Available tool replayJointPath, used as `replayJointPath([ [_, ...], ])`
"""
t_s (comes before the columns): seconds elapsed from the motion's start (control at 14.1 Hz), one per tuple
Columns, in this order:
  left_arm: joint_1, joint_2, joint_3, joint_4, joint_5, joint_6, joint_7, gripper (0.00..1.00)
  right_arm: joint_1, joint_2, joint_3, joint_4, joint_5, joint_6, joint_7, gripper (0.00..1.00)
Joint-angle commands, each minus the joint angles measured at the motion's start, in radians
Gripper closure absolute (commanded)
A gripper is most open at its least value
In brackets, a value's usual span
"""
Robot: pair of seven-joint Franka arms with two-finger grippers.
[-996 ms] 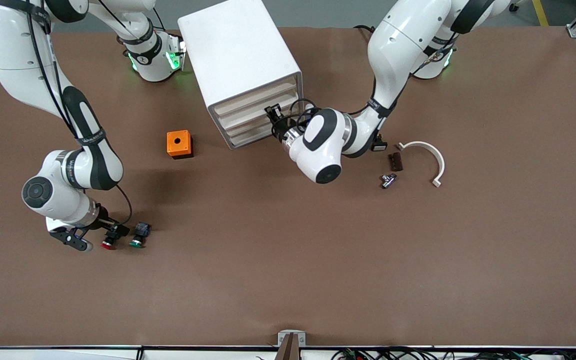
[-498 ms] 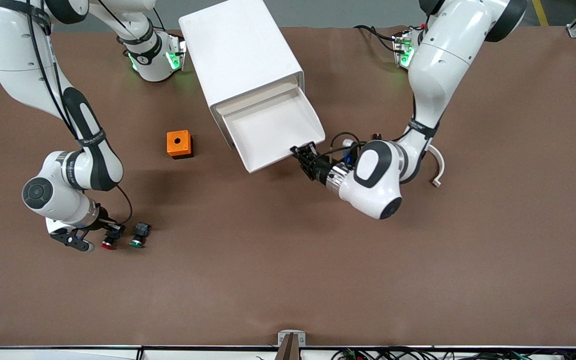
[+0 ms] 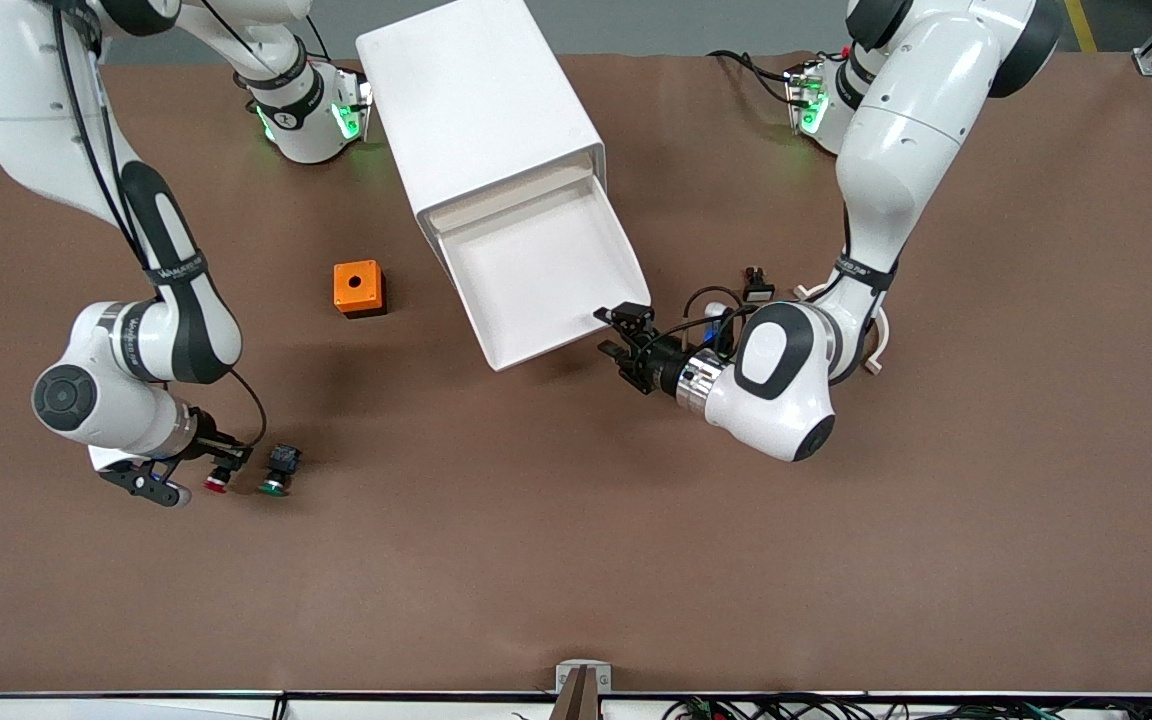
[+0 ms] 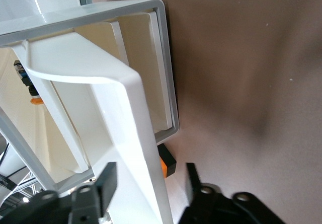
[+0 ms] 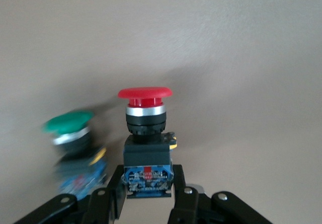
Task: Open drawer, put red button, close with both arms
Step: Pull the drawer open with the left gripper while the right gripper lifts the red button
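The white cabinet (image 3: 476, 100) stands at the table's back middle. Its top drawer (image 3: 536, 270) is pulled far out and holds an orange-capped button at its back. My left gripper (image 3: 626, 338) is at the drawer's front corner; in the left wrist view (image 4: 148, 176) its fingers are spread on either side of the drawer's front wall (image 4: 131, 113) without clamping it. My right gripper (image 3: 226, 462) is low over the table near the right arm's end. In the right wrist view it (image 5: 147, 176) is shut on the blue rear block of the red button (image 5: 145, 94), whose cap also shows in the front view (image 3: 214, 485).
The green-capped button (image 3: 276, 470) lies right beside the red one, also in the right wrist view (image 5: 68, 122). An orange box (image 3: 358, 288) sits beside the cabinet toward the right arm's end. A white curved clamp (image 3: 878, 345) and a small black part (image 3: 758, 283) lie by the left arm.
The left gripper pulled the top drawer out of the cabinet, then opened at its front wall. The right gripper closed on the red button and shifted slightly.
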Motion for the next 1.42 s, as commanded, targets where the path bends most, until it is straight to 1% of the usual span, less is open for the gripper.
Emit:
replayJointPath([
  [0.0,0.026,0.004,-0.005,0.051,0.011,-0.013,0.011,0.0,0.105,-0.165,0.0,0.022,0.0,-0.226,0.2,1.0],
  [0.07,0.032,-0.001,-0.002,0.06,0.05,-0.013,0.023,0.0,0.14,-0.202,0.001,0.029,0.002,-0.275,0.276,1.0],
  [0.21,0.043,-0.016,0.008,0.1,0.161,-0.015,0.049,0.0,0.218,-0.268,0.003,0.031,0.008,-0.34,0.409,1.0],
  [0.28,0.042,-0.028,0.005,0.103,0.188,-0.015,0.075,0.0,0.261,-0.295,0.004,0.033,0.009,-0.371,0.483,1.0],
  [0.43,0.063,-0.063,0.013,0.111,0.203,-0.015,0.162,0.0,0.358,-0.328,0.003,0.048,0.035,-0.407,0.638,1.0],
  [0.57,0.06,-0.114,0.03,0.12,0.281,0.016,0.271,0.0,0.447,-0.329,0.003,0.079,0.054,-0.441,0.764,1.0],
  [0.71,0.052,-0.171,0.028,0.119,0.359,0.056,0.31,0.0,0.504,-0.328,0.003,0.08,0.103,-0.434,0.86,1.0],
  [0.78,0.051,-0.188,0.024,0.118,0.428,0.056,0.322,0.0,0.534,-0.326,0.001,0.082,0.146,-0.42,0.92,1.0],
  [0.85,0.046,-0.206,0.019,0.118,0.514,0.057,0.346,0.0,0.574,-0.323,0.001,0.08,0.158,-0.394,0.987,1.0],
  [0.92,0.034,-0.219,0.016,0.12,0.616,0.065,0.362,0.0,0.615,-0.32,0.001,0.082,0.157,-0.379,1.053,1.0],
  [1.07,0.022,-0.251,0.008,0.117,0.695,0.074,0.407,0.0,0.655,-0.319,0.001,0.082,0.16,-0.354,1.121,1.0],
  [1.21,-0.003,-0.287,-0.015,0.108,0.807,0.071,0.58,0.0,0.7,-0.317,0.001,0.08,0.161,-0.331,1.19,1.0],
  [1.35,-0.001,-0.3,-0.035,0.092,0.85,0.065,0.687,0.0,0.732,-0.309,0.001,0.08,0.16,-0.314,1.244,1.0],
])
